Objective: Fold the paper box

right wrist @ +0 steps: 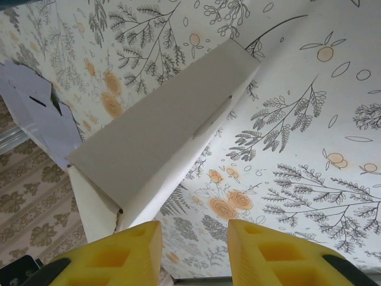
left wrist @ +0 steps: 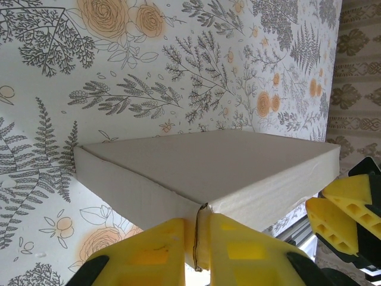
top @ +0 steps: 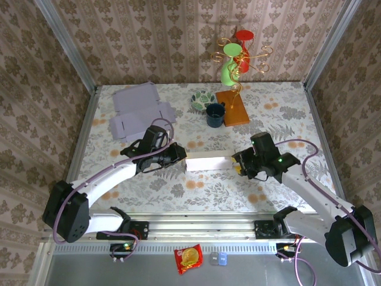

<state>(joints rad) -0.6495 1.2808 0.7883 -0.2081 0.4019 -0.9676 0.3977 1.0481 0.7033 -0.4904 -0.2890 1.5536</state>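
Note:
A white folded paper box lies on the flowered table between both arms. My left gripper is at the box's left end, its yellow fingers shut on the box's corner edge; the box's lid stretches away from them. My right gripper stands open at the box's right end. In the right wrist view the box sits just left of and above the left finger, with only tablecloth between the two fingers. The right gripper's yellow fingertips show past the box's far corner.
Flat purple box blanks lie at the back left. A dark blue mug, a patterned bowl, an orange board and a gold stand with green and red cups stand at the back centre.

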